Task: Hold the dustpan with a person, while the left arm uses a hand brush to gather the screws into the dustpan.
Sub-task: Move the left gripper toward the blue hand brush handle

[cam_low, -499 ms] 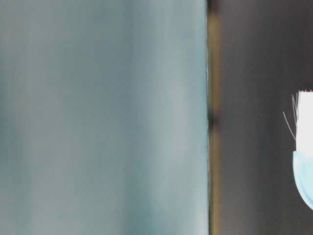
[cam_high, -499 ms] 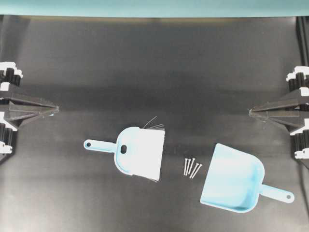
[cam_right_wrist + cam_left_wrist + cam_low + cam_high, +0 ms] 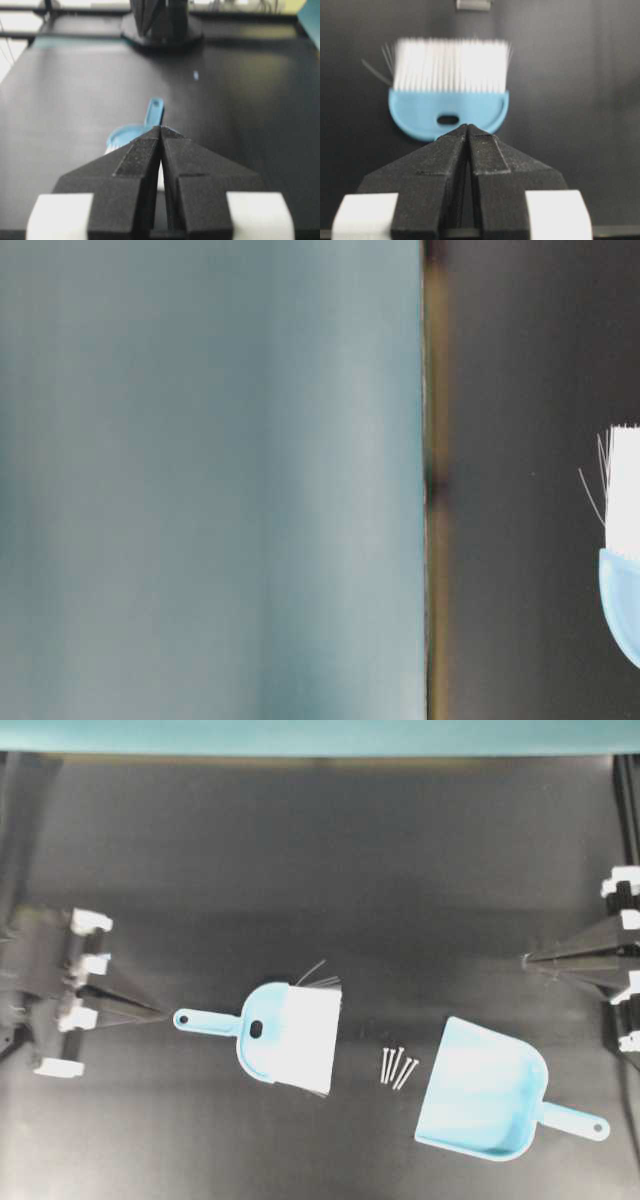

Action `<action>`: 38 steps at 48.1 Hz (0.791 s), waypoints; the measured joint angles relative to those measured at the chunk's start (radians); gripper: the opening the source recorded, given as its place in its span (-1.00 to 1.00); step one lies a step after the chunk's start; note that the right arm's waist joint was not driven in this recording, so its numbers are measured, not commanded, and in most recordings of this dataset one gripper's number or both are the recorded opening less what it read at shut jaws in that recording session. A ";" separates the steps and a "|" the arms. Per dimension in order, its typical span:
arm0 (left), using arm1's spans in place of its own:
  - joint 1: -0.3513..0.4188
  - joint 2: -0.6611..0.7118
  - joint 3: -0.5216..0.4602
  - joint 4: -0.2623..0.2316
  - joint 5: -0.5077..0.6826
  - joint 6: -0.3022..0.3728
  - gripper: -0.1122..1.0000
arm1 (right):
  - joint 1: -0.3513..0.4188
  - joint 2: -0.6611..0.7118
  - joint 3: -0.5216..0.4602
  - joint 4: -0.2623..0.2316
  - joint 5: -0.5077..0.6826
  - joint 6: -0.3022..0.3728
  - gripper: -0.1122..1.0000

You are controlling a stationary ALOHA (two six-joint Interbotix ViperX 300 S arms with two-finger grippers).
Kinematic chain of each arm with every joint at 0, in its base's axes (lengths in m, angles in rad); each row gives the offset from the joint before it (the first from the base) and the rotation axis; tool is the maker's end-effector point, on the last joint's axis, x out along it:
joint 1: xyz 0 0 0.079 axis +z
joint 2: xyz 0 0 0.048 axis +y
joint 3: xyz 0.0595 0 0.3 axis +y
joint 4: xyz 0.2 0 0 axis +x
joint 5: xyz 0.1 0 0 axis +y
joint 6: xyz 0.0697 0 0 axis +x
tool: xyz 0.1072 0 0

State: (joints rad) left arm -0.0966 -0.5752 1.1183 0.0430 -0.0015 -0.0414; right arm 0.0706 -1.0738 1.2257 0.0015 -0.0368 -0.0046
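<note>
The light blue hand brush [image 3: 290, 1035] lies flat in the middle of the black table, handle end [image 3: 182, 1017] pointing left and pale bristles to the right. My left gripper [image 3: 163, 1013] is shut and empty, its tip just left of that handle end. In the left wrist view the brush head [image 3: 449, 107] lies beyond the shut gripper [image 3: 468, 126], whose fingers hide the handle. Several silver screws [image 3: 397, 1067] lie between the brush and the dustpan [image 3: 480, 1100], whose mouth faces them. My right gripper [image 3: 525, 958] is shut and empty at the right edge. No person is in view.
A teal wall [image 3: 320, 735] runs along the table's far edge. The table-level view shows mostly that teal surface [image 3: 200, 480] and a sliver of the brush [image 3: 625, 490]. From the right wrist view, the brush [image 3: 125, 135] and the left arm [image 3: 160, 20] lie beyond the shut gripper [image 3: 161, 128].
My left arm has come forward and to the right, bringing its shut tip up to the brush's handle end. The right gripper has lowered slightly. Brush, screws and dustpan have not moved.
</note>
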 measured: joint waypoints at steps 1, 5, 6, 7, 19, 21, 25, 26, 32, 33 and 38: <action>0.000 0.017 -0.002 0.000 0.000 -0.002 -0.80 | 0.000 -0.003 0.006 0.000 0.006 0.000 -0.81; 0.006 0.080 -0.002 0.000 -0.003 -0.002 -0.77 | 0.000 -0.018 0.015 0.000 0.021 0.000 -0.81; 0.008 0.095 -0.003 0.000 -0.005 -0.003 -0.73 | 0.000 -0.021 0.018 0.000 0.021 0.000 -0.81; 0.009 0.109 -0.003 0.000 -0.011 -0.002 -0.67 | 0.000 -0.023 0.018 0.000 0.023 0.000 -0.81; 0.018 0.253 0.037 0.000 -0.270 -0.005 0.58 | 0.000 -0.040 0.021 0.000 0.029 0.000 -0.81; 0.023 0.273 0.054 0.000 -0.324 -0.005 0.71 | 0.000 -0.040 0.023 0.000 0.029 0.000 -0.81; 0.041 0.325 0.087 0.000 -0.430 -0.005 0.74 | 0.000 -0.041 0.025 0.000 0.031 0.000 -0.81; 0.049 0.341 0.094 0.000 -0.453 -0.005 0.72 | 0.000 -0.041 0.025 0.000 0.031 0.000 -0.81; 0.087 0.419 0.106 0.000 -0.560 -0.005 0.72 | 0.000 -0.041 0.029 0.003 0.031 0.000 -0.81; 0.091 0.428 0.107 0.000 -0.572 -0.005 0.72 | 0.000 -0.041 0.031 0.003 0.031 0.000 -0.81; 0.095 0.489 0.100 0.000 -0.603 -0.005 0.73 | 0.000 -0.041 0.032 0.005 0.031 0.000 -0.81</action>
State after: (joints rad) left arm -0.0015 -0.0859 1.2180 0.0430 -0.6044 -0.0460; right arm 0.0706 -1.1152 1.2579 0.0061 -0.0061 -0.0046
